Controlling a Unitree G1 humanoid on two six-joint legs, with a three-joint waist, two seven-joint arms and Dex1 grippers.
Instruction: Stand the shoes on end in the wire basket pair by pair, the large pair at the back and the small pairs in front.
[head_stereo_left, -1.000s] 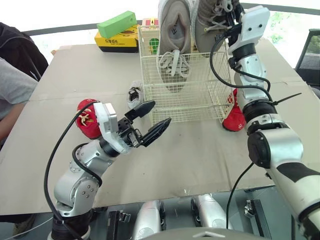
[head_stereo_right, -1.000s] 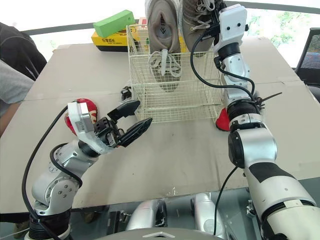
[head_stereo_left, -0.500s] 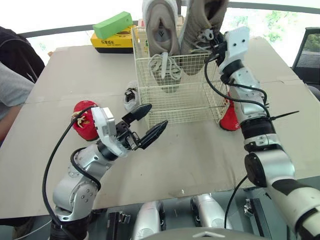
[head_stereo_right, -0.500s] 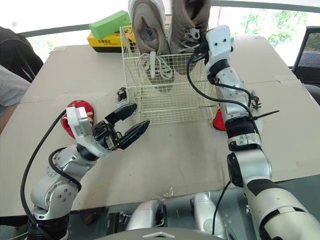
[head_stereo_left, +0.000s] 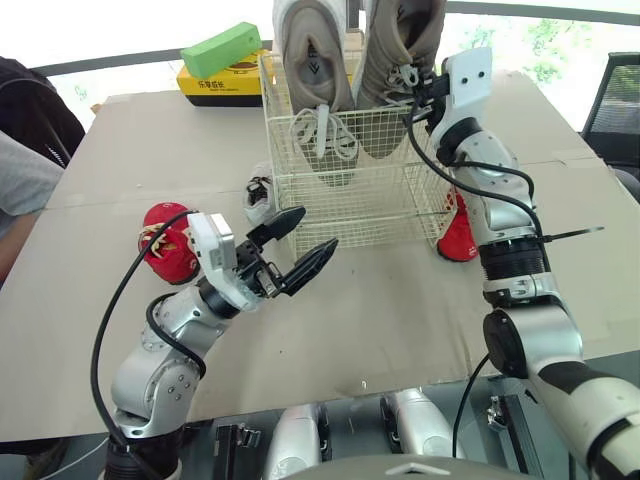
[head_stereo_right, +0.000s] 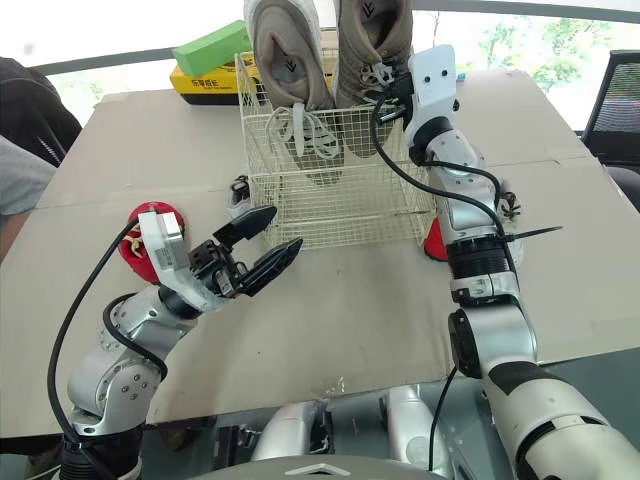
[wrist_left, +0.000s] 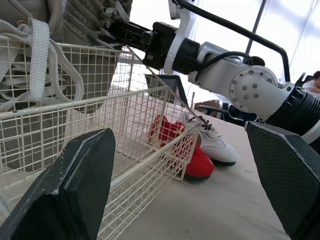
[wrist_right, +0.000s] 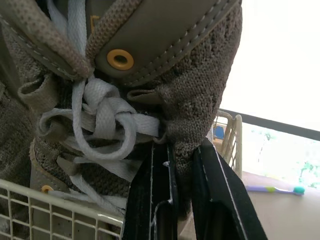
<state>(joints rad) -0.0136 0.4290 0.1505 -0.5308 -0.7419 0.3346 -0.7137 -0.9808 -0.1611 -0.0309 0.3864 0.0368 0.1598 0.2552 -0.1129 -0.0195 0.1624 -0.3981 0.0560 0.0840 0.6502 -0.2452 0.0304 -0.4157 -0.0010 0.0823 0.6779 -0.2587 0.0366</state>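
Taupe shoe (head_stereo_left: 392, 40) lowered, knit upper (laces loose)

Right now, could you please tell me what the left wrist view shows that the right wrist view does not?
From the left wrist view: the open left claw, the right arm reaching over the wire basket, and a red shoe beside a white shoe on the table past the basket. From the right wrist view: up close, the right claw shut on the knit side of the large shoe, next to its knotted laces and a brass eyelet. Shared: that large shoe and the wire basket.
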